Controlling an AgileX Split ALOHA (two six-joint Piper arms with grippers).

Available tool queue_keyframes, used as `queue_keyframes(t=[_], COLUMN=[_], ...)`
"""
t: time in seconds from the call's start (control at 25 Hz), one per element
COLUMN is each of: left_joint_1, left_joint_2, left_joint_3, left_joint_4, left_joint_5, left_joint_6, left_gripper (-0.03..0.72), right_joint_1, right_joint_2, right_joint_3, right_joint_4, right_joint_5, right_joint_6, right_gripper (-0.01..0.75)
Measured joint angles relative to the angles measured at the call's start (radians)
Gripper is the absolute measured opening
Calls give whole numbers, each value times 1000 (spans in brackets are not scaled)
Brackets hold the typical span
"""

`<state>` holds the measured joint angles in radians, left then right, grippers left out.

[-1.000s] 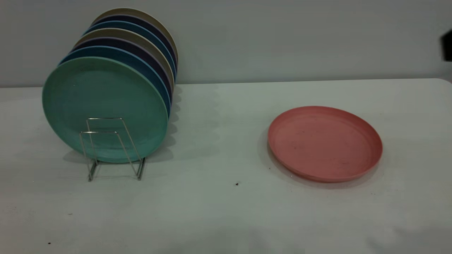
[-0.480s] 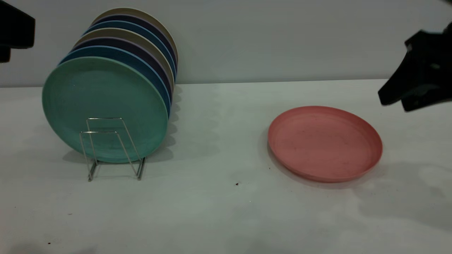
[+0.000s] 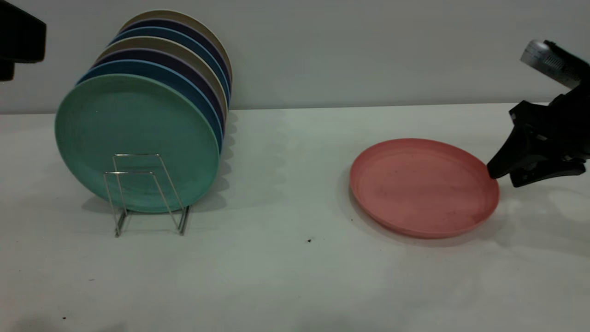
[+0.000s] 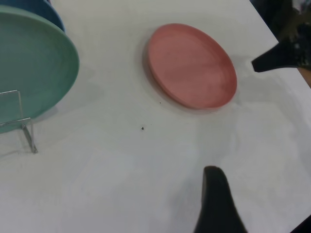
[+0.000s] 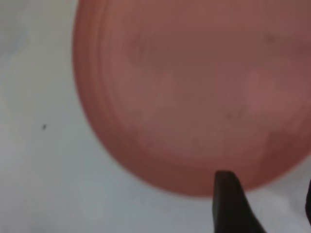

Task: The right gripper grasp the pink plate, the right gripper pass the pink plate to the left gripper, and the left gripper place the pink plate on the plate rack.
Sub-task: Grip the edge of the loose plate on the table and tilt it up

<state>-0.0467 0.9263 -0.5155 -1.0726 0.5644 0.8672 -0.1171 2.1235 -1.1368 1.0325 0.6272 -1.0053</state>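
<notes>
The pink plate lies flat on the white table, right of centre; it also shows in the left wrist view and fills the right wrist view. My right gripper is open and low at the plate's right rim, its upper fingertip just touching or nearly touching the rim. In the right wrist view one finger overlaps the plate's edge. My left gripper is open and empty, held high at the far left. The plate rack stands at the left, its front wire loops bare.
Several plates stand upright in the rack, a mint-green plate in front, blue, purple and beige ones behind. The left arm's black body shows at the upper left edge. The table's far edge meets a grey wall.
The right gripper has come in from the right edge and dropped down to the pink plate's right rim. The left arm's body appeared at upper left and then stayed still.
</notes>
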Motion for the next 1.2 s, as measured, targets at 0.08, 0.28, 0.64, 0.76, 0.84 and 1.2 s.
queue_keyframes(t=[0.08,0.28,0.64,0.76,0.84,1.2], left_joint_1=[0,0,0,0,0,0], left_joint_2=[0,0,0,0,0,0], left_joint_3=[0,0,0,0,0,0], left_joint_4=[0,0,0,0,0,0], left_joint_5=[6,38,50,52,52,50], left_joint_6=[1,0,1,1,2,24], left_gripper=[501,501,501,501,501,501], right_joint_1=[0,0,-1,-2,-2,-2], right_joint_2=[35,115,205,209,209,209], right_joint_3=[-36,-112,-205,-205,-206,-206], right_joint_4=[3,6,24,24,25,32], right_joint_5=[-1,-22,-55,-65,-58,-46], right_joint_6=[0,11,32,34,36,43], right_gripper=[385,385,384,384,384,364])
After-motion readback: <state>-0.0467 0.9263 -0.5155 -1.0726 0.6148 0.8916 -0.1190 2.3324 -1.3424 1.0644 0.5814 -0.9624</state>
